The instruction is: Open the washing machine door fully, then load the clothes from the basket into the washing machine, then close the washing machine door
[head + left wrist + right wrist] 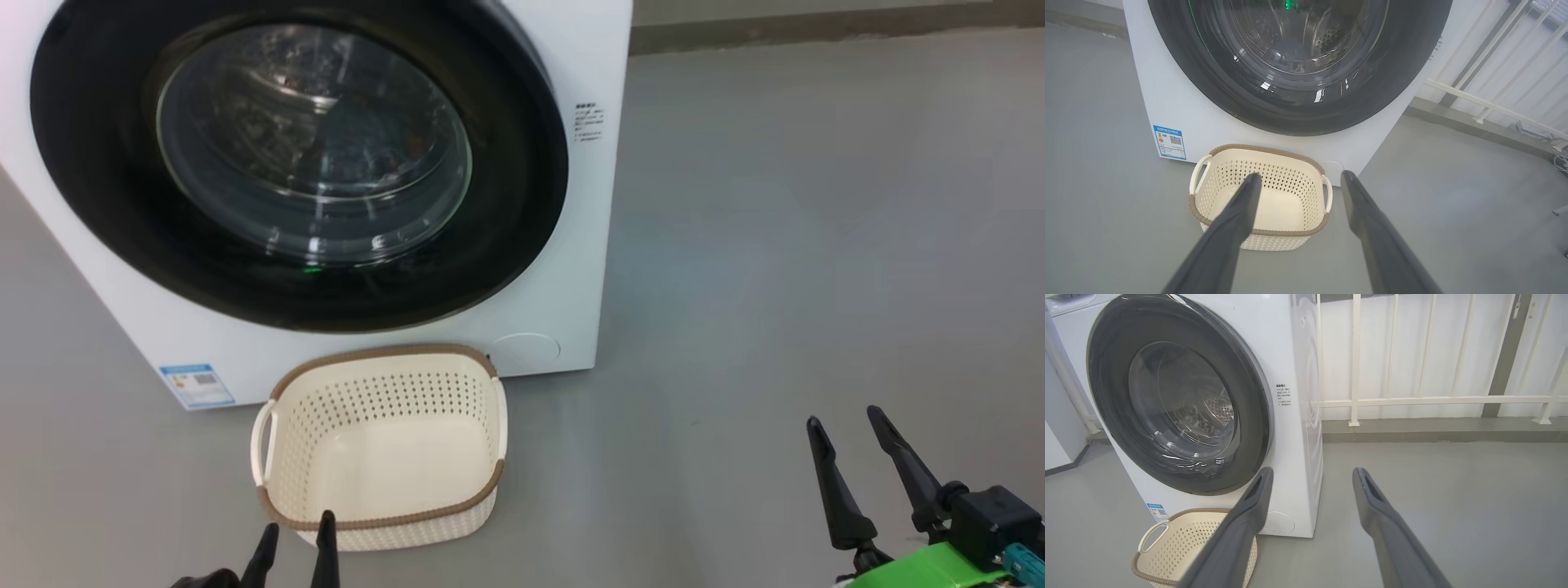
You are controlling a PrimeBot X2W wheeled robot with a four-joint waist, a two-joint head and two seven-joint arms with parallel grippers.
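Cream plastic: in your head view the basket (384,353) sits just in front of the washing machine (571,245), under the shut washing machine door (98,163). Your left gripper (298,523) hangs spread at the basket's near rim, and your right gripper (842,415) is spread well right of the machine. In your left wrist view the basket lies between the fingers and the machine. In your right wrist view a white railing (1433,401) runs beyond the machine's right side.

The left gripper (298,523) and right gripper (843,416) have long, tapered dark fingers (837,490). Right wrist: black housing (992,514), green shell (931,567), teal connector (1024,563).
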